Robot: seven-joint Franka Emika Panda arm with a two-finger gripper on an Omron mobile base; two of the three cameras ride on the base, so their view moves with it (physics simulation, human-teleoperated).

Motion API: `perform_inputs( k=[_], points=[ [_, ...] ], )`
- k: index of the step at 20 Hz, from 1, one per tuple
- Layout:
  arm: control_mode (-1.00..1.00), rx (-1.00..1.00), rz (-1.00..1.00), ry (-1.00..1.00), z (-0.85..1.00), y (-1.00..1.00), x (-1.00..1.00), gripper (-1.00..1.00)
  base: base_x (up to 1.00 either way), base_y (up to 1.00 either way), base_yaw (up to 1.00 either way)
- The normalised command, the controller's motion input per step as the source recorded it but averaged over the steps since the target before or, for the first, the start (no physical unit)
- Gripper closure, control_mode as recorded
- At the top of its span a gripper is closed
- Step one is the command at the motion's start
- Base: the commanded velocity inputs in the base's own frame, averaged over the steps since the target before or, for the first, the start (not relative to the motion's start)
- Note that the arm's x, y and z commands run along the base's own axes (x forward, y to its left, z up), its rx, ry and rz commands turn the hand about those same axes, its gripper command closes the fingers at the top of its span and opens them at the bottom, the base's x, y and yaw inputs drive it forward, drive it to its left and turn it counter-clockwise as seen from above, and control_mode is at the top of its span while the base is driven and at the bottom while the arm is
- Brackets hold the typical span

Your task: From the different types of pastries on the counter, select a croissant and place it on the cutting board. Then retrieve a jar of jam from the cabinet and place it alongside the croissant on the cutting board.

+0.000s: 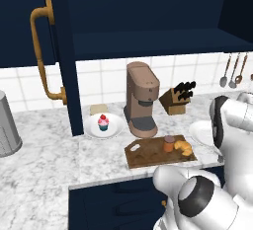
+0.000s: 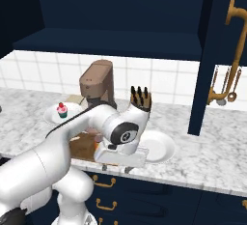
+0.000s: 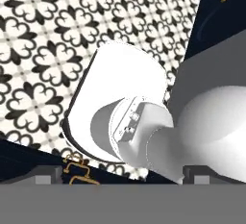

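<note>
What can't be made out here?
- Gripper state: hand view looks down at the floor; fingers unclear.
- Cutting board, right base view: mostly behind the arm.
- Jam jar and croissant, left base view: too small to tell whether they touch.

A brown coffee machine [image 1: 141,98] stands between a white round plate [image 1: 114,128] and a wooden knife block [image 1: 174,100].

**Arm folded low, hand pointing down**

The white arm bends back on itself in front of the base, its elbow raised and the forearm dropping. The gripper [image 2: 126,169] hangs low, pointing downward. Its finger tips [image 3: 48,175] sit well apart, nothing between them.
</note>
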Motion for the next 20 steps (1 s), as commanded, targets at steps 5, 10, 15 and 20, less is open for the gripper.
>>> perform_inputs(
  k=[5, 10, 15, 20],
  points=[
    [-1.00, -0.19, -0.08, 0.17, -0.13, 0.08, -0.37, -1.00, 0.00, 0.00, 0.00],
    [-1.00, -0.08, -0.03, 0.00, -0.08, 0.00, -0.76, -1.00, 0.00, 0.00, 0.00],
    [-1.00, -0.02, 0.00, 0.01, -0.14, 0.00, -0.62, -1.00, 0.00, 0.00, 0.00],
    [-1.00, -0.03, 0.00, 0.02, -0.19, 0.00, -0.56, -1.00, 0.00, 0.00, 0.00]
  ],
)
